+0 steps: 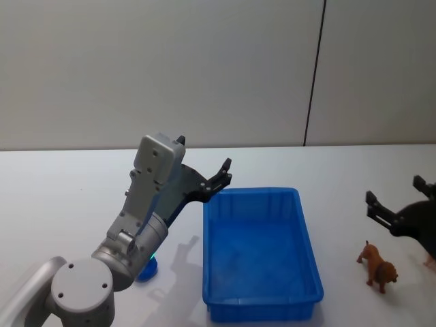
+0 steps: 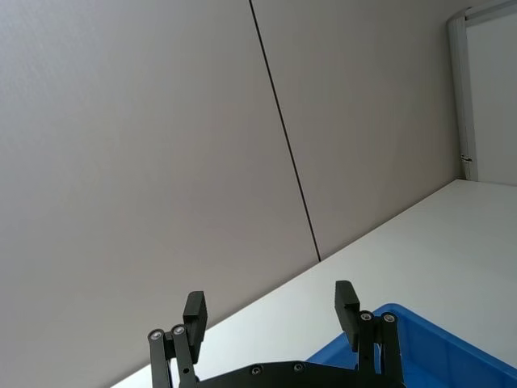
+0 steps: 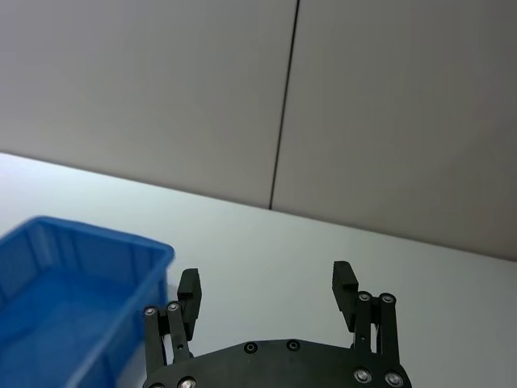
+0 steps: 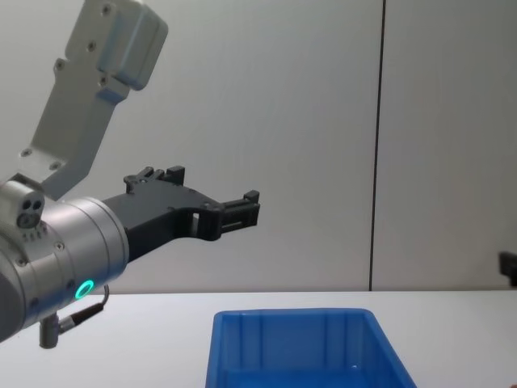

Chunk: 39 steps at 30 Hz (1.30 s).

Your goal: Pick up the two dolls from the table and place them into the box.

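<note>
The left gripper [image 1: 203, 155] hangs in the air above the white table [image 1: 68, 191], close to the far left corner of the box [image 1: 310, 246]. Its two black fingers [image 2: 194, 311] stand wide apart and there is nothing between them. From the chest view it is well above the rim of the box and it points to the right, with the grey wall [image 4: 307, 121] behind it.

The box is a bright blue plastic bin. It stands in the middle of the table, and its long side runs from near to far.

The blue doll [image 1: 146, 272] lies on the table to the left of the box, towards its near left corner. The left arm is over it and hides most of it, so I cannot tell its shape or how it lies.

The brown lion doll [image 1: 377, 266] stands upright on the table to the right of the box, near its near right corner but apart from it.

The right gripper [image 1: 395, 192] is just beyond the lion doll, a little farther and more to the right, low over the table. Its jaws also are wide open and hold nothing. In the right wrist view its fingers [image 3: 345, 284] are spread, with bare table between them.
</note>
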Each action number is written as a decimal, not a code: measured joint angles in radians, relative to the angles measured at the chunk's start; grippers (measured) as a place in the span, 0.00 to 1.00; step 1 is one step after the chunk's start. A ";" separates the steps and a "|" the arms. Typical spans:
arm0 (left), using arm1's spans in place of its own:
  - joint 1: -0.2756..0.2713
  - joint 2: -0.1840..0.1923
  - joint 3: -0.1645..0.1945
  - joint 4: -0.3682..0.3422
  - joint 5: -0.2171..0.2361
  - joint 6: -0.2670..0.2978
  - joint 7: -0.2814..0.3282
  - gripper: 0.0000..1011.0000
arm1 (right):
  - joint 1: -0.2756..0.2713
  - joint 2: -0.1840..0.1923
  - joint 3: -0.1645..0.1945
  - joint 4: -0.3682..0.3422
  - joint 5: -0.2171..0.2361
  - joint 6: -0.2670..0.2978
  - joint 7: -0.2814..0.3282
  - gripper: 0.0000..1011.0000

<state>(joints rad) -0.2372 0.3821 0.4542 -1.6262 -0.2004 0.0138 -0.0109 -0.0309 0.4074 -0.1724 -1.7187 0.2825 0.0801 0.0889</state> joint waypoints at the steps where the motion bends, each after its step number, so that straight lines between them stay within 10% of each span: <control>1: 0.000 0.000 0.000 0.000 0.000 0.000 0.000 0.99 | -0.004 0.008 0.006 0.005 0.000 0.007 -0.001 0.99; 39: 0.000 0.000 0.000 0.000 0.000 0.000 0.000 0.99 | -0.016 0.062 0.060 0.176 0.003 0.188 0.001 0.99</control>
<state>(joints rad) -0.2372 0.3821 0.4542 -1.6262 -0.2004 0.0138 -0.0109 -0.0473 0.4692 -0.1124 -1.5423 0.2853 0.2677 0.0897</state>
